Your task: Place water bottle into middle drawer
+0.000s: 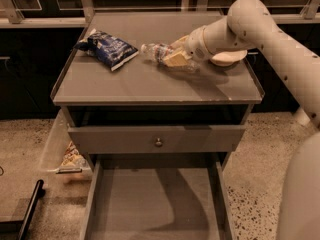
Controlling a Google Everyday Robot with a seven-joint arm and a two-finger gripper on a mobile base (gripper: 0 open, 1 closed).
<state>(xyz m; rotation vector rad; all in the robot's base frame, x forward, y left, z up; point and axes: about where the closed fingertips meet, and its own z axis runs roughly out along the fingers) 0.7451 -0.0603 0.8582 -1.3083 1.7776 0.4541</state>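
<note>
Speckled floor [260, 149] runs round a grey cabinet, and its flat top is your bench [150, 84]. Your white arm [280, 49] comes in from the right, over the bench's back right part. Low in view the middle drawer [155, 209] is pulled fully out, bare grey floor, nothing in it. Above it sits a closed drawer front [125, 140] w/ a small round knob [158, 142]. Left of the cabinet there's a clear bin [52, 146] on the floor w/ a snack pack inside. On the bench: blue snack bag [107, 48] back left, white bowl [227, 59] back right, partly hidden behind the arm. The water bottle [154, 50] lies on its side between them, cap pointing left. Your gripper [175, 58] is on it, jaws clamped round the bottle's body.
</note>
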